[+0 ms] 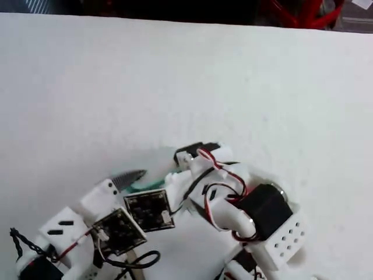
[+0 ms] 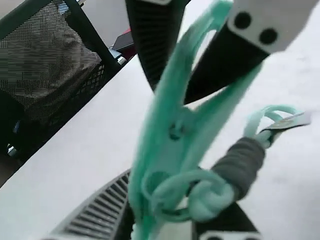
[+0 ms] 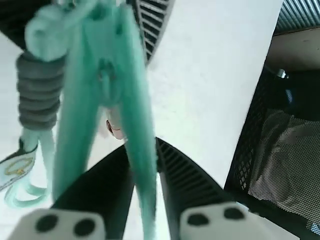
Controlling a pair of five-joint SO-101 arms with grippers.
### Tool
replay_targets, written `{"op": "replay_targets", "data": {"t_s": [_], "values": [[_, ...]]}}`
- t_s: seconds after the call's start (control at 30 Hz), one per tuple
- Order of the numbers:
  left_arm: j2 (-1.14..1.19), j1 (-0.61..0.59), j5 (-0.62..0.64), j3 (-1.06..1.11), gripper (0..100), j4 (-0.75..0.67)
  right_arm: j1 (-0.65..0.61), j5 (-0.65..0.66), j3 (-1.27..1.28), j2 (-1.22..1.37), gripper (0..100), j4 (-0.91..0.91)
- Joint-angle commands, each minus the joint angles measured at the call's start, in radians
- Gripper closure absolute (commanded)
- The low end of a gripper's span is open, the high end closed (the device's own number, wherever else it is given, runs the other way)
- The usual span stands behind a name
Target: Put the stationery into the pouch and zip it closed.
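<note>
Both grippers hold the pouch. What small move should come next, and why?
Probably the left gripper should release the pouch and pinch the grey-wrapped zipper pull dangling beside it, while the right gripper holds: both clamp the fabric, the pull hangs free.

White arms (image 1: 104,197), black ribbed pincers (image 3: 144,148)

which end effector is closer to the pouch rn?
Neither, it's a tie. The left end effector and the right end effector each clamp the pouch between their fingers, at opposite ends of it.
</note>
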Motion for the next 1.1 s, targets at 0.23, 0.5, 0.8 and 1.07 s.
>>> {"op": "replay_targets", "data": {"t_s": [0.23, 0.5, 0.8, 1.07], "values": [[0.004, 0.001, 0.012, -0.091, 98, 0.066, 0.027, -0.087, -0.057, -0.016, 98.1, -0.099], [0.004, 0.001, 0.014, -0.305, 98, 0.057, 0.03, -0.183, -0.054, -0.015, 98.1, -0.099], [0.004, 0.001, 0.017, -0.342, 98, 0.028, 0.101, -0.222, 0.114, -0.024, 98.0, -0.217], [0.005, 0.001, 0.018, -0.331, 98, -0.044, 0.211, -0.262, 0.276, -0.025, 90.3, -0.398]]}}
